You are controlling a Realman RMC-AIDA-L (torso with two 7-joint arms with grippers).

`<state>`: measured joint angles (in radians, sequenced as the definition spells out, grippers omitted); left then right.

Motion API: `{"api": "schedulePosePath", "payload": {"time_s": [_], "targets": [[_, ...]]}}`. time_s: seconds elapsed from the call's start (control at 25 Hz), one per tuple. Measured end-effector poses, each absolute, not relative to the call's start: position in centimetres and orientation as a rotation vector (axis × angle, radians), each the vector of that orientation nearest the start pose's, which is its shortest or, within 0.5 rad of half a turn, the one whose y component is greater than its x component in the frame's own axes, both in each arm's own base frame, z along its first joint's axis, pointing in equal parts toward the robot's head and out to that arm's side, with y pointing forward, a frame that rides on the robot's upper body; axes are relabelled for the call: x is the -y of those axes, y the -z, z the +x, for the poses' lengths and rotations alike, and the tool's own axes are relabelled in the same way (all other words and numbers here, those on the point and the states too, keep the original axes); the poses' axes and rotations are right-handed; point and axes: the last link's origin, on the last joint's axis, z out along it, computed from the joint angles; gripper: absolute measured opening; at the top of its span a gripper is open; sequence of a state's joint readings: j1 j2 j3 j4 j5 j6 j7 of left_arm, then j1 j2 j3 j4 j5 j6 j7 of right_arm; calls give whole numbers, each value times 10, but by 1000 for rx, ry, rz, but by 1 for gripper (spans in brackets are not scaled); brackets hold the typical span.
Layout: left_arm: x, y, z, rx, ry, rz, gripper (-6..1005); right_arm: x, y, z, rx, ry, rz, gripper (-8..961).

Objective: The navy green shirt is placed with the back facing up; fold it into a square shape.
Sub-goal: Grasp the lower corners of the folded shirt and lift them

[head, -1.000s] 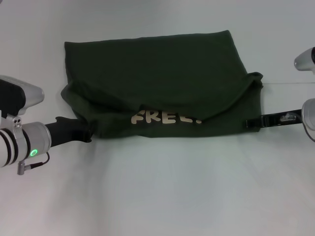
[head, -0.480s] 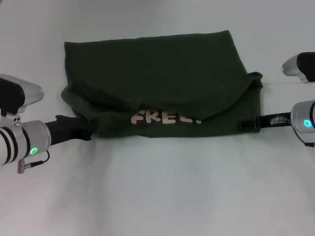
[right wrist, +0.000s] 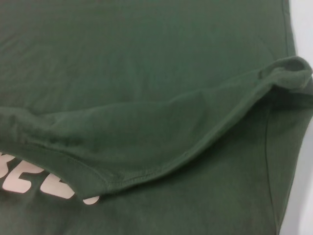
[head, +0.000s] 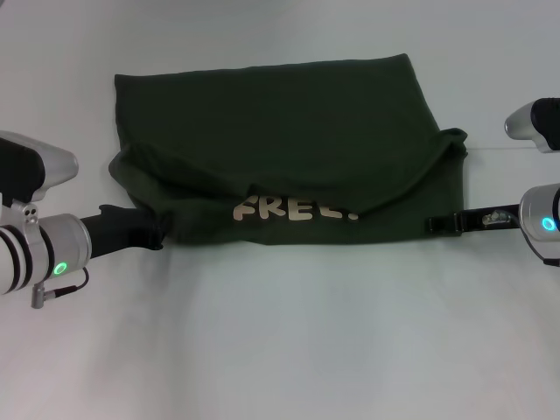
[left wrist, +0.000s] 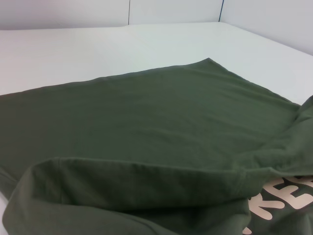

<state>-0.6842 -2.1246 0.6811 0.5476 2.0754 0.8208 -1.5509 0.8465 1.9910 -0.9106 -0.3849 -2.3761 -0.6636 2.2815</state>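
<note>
The navy green shirt (head: 280,140) lies on the white table, with its far part folded over toward me. A pale print (head: 293,211) peeks out under the curved folded edge. My left gripper (head: 153,232) sits at the shirt's near left corner, touching the cloth. On the other side, my right gripper (head: 437,224) reaches onto the near right edge. The left wrist view shows the folded layer of the shirt (left wrist: 146,122) and part of the print (left wrist: 288,196). In the right wrist view the shirt (right wrist: 146,73) fills the picture, with its hemmed fold edge and some letters (right wrist: 29,183).
The bare white table (head: 289,332) stretches in front of the shirt and around it. A pale line crosses the table at the far right (head: 507,149). Nothing else stands on it.
My right arm has slid in a little from the right, so its gripper reaches slightly farther onto the shirt's edge. The left arm and the shirt look unchanged.
</note>
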Motion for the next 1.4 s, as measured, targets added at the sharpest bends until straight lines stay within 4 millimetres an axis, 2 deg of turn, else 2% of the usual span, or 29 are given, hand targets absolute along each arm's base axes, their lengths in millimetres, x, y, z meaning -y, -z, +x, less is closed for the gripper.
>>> {"api": "schedulePosePath", "payload": {"time_s": [0.52,1.04,1.4], "targets": [[-417,19,-281,876,333,-2221,20,-450,10,284,-1248,-74,-2038,775],[-418,19,-280,873,334,-2223,19,-450,11,284,-1236,-69,-2038,446],[-418,18,-279,875,338,-2222,19,-448,15,282,-1230,-57,-2066,287]]}}
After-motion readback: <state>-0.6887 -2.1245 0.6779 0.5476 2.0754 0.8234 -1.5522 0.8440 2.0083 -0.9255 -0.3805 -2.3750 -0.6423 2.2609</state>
